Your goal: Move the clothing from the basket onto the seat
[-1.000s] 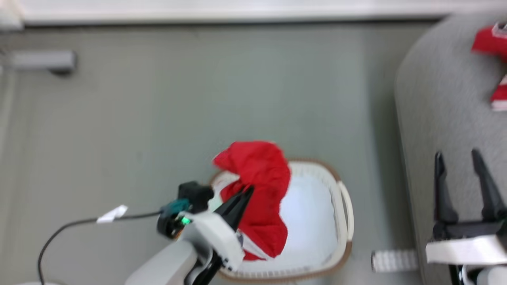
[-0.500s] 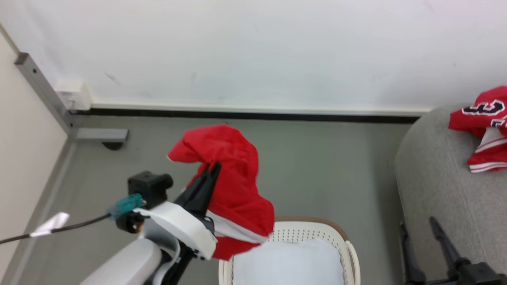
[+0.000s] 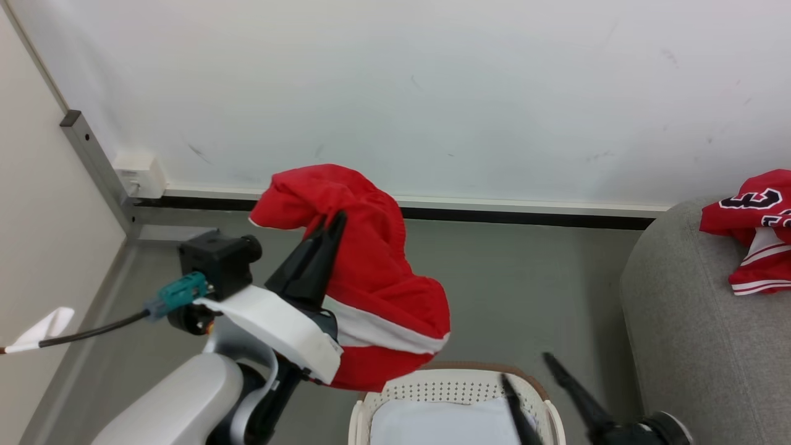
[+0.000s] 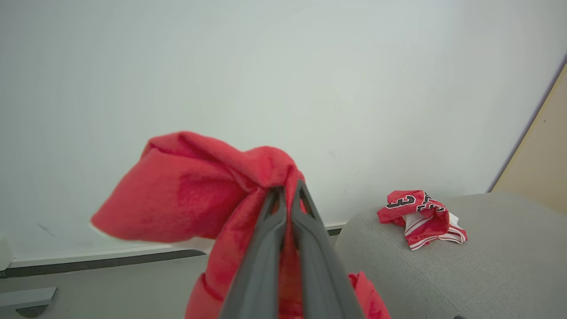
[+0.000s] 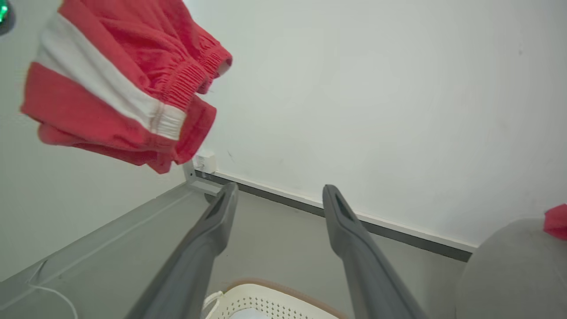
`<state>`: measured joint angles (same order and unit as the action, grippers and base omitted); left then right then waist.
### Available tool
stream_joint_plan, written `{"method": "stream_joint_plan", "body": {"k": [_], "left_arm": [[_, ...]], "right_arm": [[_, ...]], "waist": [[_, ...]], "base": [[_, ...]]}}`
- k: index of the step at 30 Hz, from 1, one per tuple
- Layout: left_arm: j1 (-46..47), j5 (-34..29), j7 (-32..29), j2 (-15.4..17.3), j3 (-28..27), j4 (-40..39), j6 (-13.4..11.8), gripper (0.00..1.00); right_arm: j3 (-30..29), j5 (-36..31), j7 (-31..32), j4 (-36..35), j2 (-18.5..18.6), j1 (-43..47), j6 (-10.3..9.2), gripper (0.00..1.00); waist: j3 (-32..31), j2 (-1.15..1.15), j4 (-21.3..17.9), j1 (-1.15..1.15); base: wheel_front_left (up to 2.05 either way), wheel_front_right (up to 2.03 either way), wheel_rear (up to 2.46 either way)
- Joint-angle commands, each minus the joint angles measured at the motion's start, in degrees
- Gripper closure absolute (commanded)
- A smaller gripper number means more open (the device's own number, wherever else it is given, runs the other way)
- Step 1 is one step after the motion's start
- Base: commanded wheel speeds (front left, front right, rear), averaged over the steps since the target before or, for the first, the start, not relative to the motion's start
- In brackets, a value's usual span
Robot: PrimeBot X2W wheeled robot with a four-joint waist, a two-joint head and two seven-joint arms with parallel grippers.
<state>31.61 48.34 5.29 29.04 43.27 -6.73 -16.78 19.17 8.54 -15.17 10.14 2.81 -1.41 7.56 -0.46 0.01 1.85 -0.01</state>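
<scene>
My left gripper [image 3: 334, 225] is shut on a fold of the red clothing [image 3: 383, 272], which has a white stripe and hangs in the air above and left of the basket [image 3: 445, 390]. In the left wrist view the two fingers of that gripper [image 4: 288, 190] pinch the red clothing [image 4: 186, 195]. My right gripper [image 3: 525, 368] stands open over the basket's right rim with nothing between its fingers. The grey seat [image 3: 692, 334] is at the right. On it lies another red jersey [image 3: 757, 235] with a black number.
A pale cloth [image 3: 445, 426] lies inside the basket. The white wall and dark baseboard run behind. At the left corner are a metal post [image 3: 93, 161] and a white socket box [image 3: 139, 174]. A black cable [image 3: 93, 334] trails from my left wrist.
The head camera has tilted up towards the wall. My left gripper has lifted the red clothing clear of the basket. My right gripper has come left from over the seat to the basket's right rim.
</scene>
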Motion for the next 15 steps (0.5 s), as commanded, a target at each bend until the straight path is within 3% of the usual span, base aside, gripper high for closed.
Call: {"method": "stream_joint_plan", "body": {"k": [1, 10, 15], "left_arm": [[0.5, -0.2, -0.1, -0.1, 0.1, -0.4, -0.1, 1.00], [0.9, -0.8, -1.0, -1.4, 1.9, -1.0, -0.1, 1.00], [0.9, -1.1, -1.1, -2.4, 3.0, -0.4, 0.2, 1.00]], "right_arm": [[0.8, -0.6, 0.0, -0.3, 0.2, -0.9, -0.15, 0.00], [15.2, -1.4, 0.0, 1.4, 0.2, -9.8, -0.15, 0.00], [19.9, -1.4, 0.0, 3.4, 0.2, -14.6, -0.15, 0.00]], "waist": [[0.0, -0.01, 0.0, 0.01], [0.3, -0.01, -0.1, 0.01], [0.4, -0.01, 0.3, 0.01]], "base": [[0.00, 0.00, 0.00], [0.00, 0.00, 0.00], [0.00, 0.00, 0.00]]}}
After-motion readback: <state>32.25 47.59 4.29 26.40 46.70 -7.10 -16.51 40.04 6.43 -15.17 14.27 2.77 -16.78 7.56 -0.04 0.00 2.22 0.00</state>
